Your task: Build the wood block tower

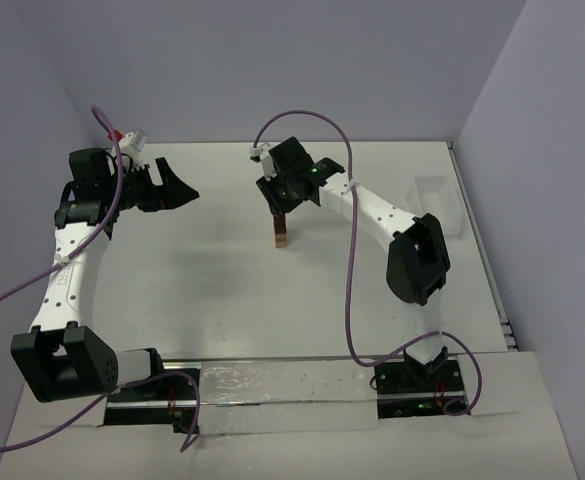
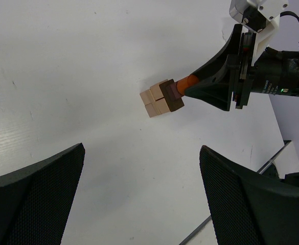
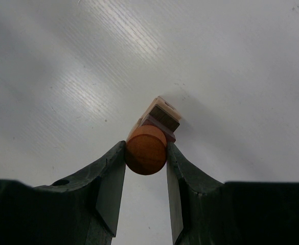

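The tower (image 1: 281,236) is a short stack of tan and dark brown wood blocks in the middle of the table. It also shows in the left wrist view (image 2: 161,98) and in the right wrist view (image 3: 162,117). My right gripper (image 1: 280,207) is directly above it, shut on a round orange-brown wooden piece (image 3: 145,149). That piece rests against the dark top block (image 2: 173,95). My left gripper (image 1: 186,190) is open and empty, apart from the tower at the far left; its fingers (image 2: 42,184) frame bare table.
A clear plastic box (image 1: 434,201) stands at the right edge of the table, beyond the right arm's elbow (image 1: 418,258). Walls close the table at the back and on both sides.
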`<action>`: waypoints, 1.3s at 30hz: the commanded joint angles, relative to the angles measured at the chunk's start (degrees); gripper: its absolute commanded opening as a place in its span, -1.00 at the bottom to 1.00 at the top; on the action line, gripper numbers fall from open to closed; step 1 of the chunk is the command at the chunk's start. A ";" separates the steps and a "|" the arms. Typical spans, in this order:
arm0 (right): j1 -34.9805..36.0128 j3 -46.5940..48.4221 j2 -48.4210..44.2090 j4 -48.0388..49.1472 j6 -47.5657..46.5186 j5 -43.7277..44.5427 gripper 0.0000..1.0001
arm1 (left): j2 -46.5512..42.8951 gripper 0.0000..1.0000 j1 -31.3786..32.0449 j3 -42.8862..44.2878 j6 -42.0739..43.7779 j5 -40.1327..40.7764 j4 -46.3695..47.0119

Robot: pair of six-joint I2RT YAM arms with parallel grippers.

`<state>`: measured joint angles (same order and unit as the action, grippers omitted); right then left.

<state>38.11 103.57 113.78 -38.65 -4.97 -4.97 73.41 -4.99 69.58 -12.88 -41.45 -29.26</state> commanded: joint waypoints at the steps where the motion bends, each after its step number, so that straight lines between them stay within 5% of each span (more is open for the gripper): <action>1: -0.31 2.51 -0.76 -0.20 -0.13 0.48 -0.50 | -0.82 0.98 -0.37 1.35 -0.38 -1.45 2.01; 27: -0.93 2.78 -0.31 -0.63 -0.13 0.23 -0.44 | -0.90 0.99 -0.37 1.26 -0.47 -1.62 2.10; 39: -0.84 2.96 -0.05 -0.97 -0.04 0.05 -0.02 | -0.98 0.99 -0.37 1.17 -0.47 -1.63 2.11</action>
<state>37.56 103.61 113.78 -39.12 -4.97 -5.02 73.41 -4.99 69.58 -12.91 -41.55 -29.10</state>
